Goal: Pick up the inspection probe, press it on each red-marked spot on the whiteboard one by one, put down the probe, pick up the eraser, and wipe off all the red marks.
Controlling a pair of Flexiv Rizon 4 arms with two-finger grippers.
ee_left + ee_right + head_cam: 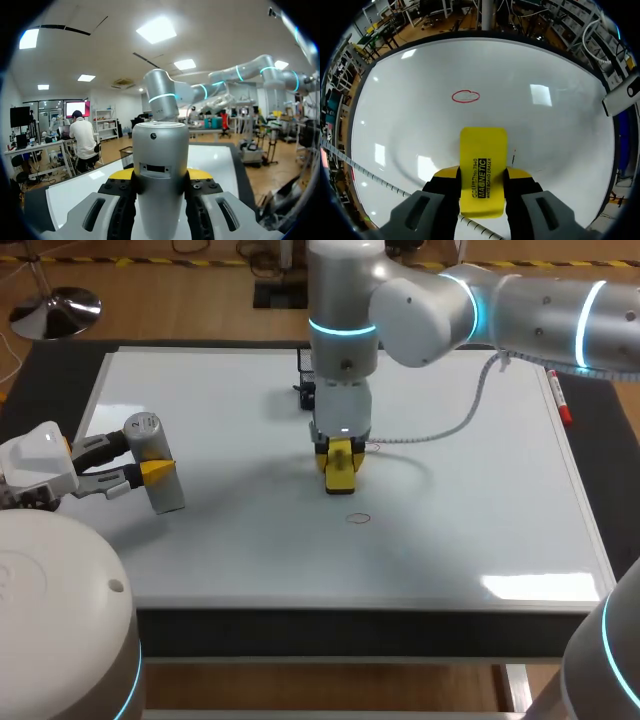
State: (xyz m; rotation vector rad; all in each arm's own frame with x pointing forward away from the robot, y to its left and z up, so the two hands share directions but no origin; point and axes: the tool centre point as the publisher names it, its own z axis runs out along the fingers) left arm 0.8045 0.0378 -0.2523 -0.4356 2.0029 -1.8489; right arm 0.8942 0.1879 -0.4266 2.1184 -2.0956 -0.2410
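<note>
The whiteboard (470, 530) covers the table. My left gripper (152, 471) hangs over its left side, shut on the silver cylindrical probe (150, 455). In the left wrist view the probe (160, 165) stands upright between the fingers (121, 174). My right gripper (340, 462) is over the board's middle, shut on the yellow eraser (341, 472), whose end is close to the board. A red oval mark (358, 518) lies just in front of the eraser. In the right wrist view the red oval (465, 96) is ahead of the eraser (483, 170). A thin red trace (514, 155) shows beside the eraser.
A red marker (559, 398) lies at the board's right edge. A small black object (305, 392) sits on the far middle of the board behind my right wrist. A white coiled cable (440, 430) hangs from the right arm over the board.
</note>
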